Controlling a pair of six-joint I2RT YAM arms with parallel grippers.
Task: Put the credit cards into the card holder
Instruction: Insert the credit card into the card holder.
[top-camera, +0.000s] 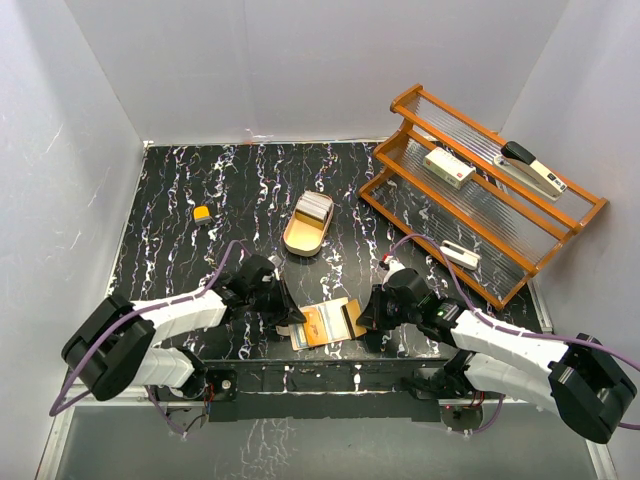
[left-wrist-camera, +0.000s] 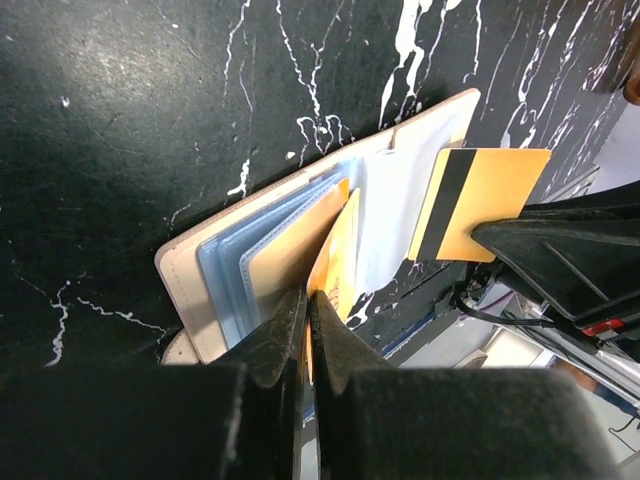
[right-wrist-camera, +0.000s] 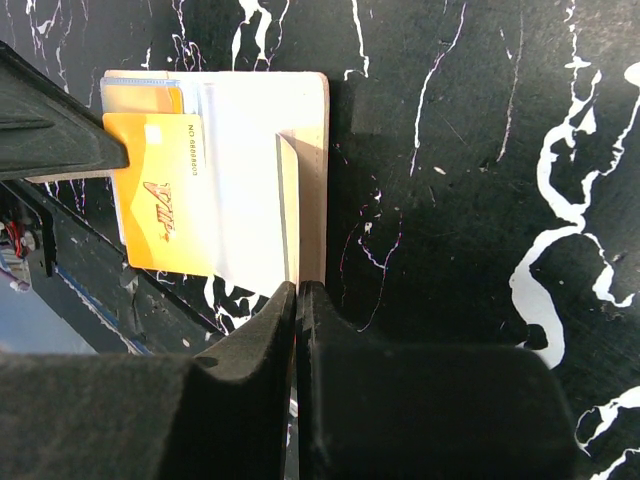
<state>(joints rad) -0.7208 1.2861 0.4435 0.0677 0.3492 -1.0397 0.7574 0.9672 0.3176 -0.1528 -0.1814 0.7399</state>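
Right now the tan card holder (top-camera: 325, 322) lies open at 6 o'clock on the black marbled worktop (top-camera: 200, 180), with its near edge just short of the rim. The left gripper (left-wrist-camera: 306, 296) sits at the holder's 9 o'clock end. Its jaws are pressed together on the edge of an orange card (left-wrist-camera: 335, 245) that stands up among the inner leaves. The right gripper (right-wrist-camera: 297, 288) is at the 3 o'clock end, jaws likewise closed, pinching a gold card with a black stripe. A yellow card (right-wrist-camera: 160, 215) marked VIP sits partly in a slot. Toward 12 o'clock from the holder, pale credit cards (top-camera: 313, 206) are stacked in a gold tray (top-camera: 298, 243). A wooden rack (top-camera: 400, 102) stands at 2 o'clock.
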